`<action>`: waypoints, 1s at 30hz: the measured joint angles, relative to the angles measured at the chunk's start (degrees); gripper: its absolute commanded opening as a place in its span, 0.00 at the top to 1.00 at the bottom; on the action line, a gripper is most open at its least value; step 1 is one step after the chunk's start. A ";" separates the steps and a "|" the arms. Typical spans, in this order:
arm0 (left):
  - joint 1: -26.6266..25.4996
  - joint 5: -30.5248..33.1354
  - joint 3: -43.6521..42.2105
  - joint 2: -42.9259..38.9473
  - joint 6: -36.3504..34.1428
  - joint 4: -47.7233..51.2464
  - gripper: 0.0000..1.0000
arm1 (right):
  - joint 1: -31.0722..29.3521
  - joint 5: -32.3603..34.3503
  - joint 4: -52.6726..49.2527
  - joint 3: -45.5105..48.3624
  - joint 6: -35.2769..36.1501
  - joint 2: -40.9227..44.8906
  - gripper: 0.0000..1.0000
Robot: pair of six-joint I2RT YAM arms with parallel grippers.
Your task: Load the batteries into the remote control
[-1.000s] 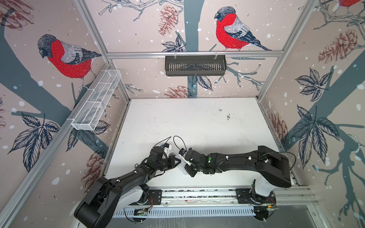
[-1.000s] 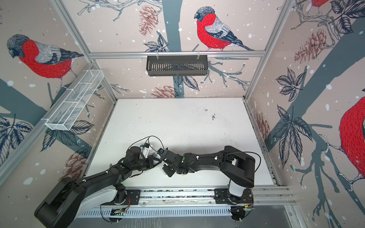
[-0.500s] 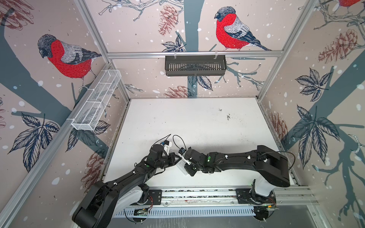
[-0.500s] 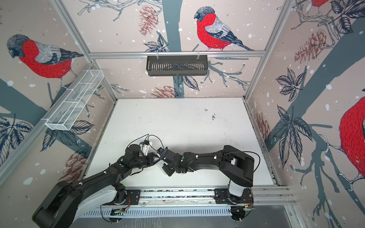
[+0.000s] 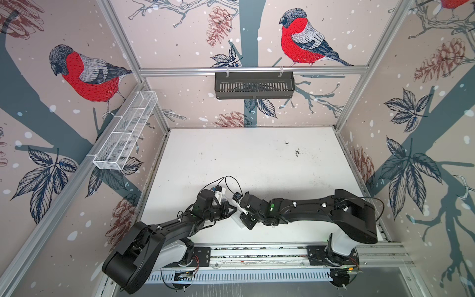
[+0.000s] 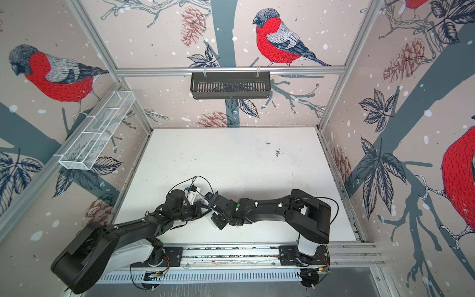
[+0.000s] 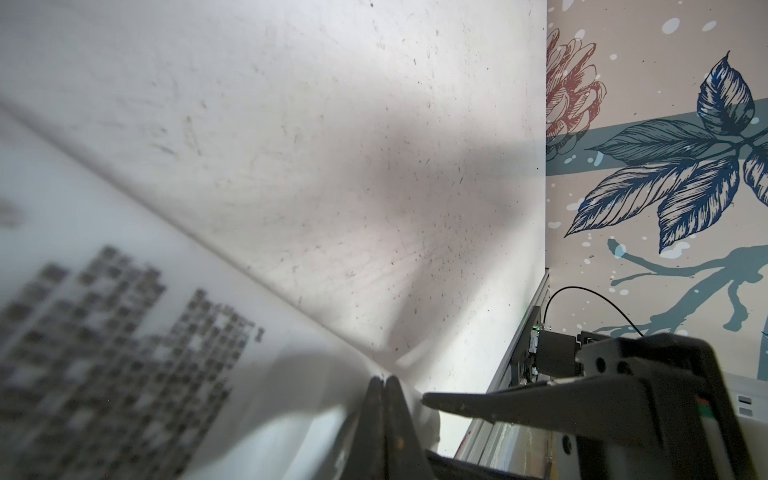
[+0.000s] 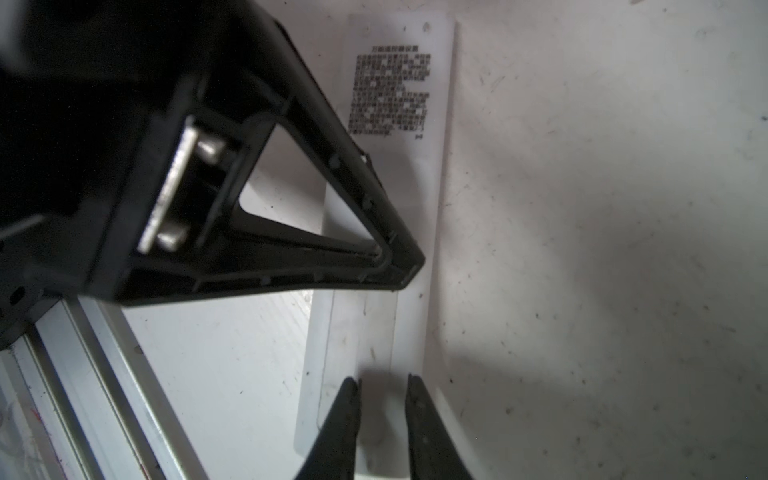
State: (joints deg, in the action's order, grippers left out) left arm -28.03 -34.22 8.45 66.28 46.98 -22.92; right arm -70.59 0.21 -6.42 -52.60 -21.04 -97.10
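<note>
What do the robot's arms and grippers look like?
The left arm and right arm are black jointed links on white base sections, with thin black cables looping near the wrists and a small green light on the right one. The left gripper and right gripper have black tapering fingers; the left's are hollow triangular frames.

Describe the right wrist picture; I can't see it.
A slim white plastic remote control lies back-up, black print showing, on a white table. The shut black left end effector points at its middle; the right end effector, slightly open, sits over one end.
</note>
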 measured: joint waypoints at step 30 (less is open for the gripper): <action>10.27 22.71 10.93 -32.44 -2.23 33.79 0.03 | -4.33 7.78 -5.55 -9.55 -4.31 -10.29 0.36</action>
State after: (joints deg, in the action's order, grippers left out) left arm -17.76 -11.51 19.38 33.85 44.75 10.87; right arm -74.91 7.99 -11.97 -62.15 -25.34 -107.39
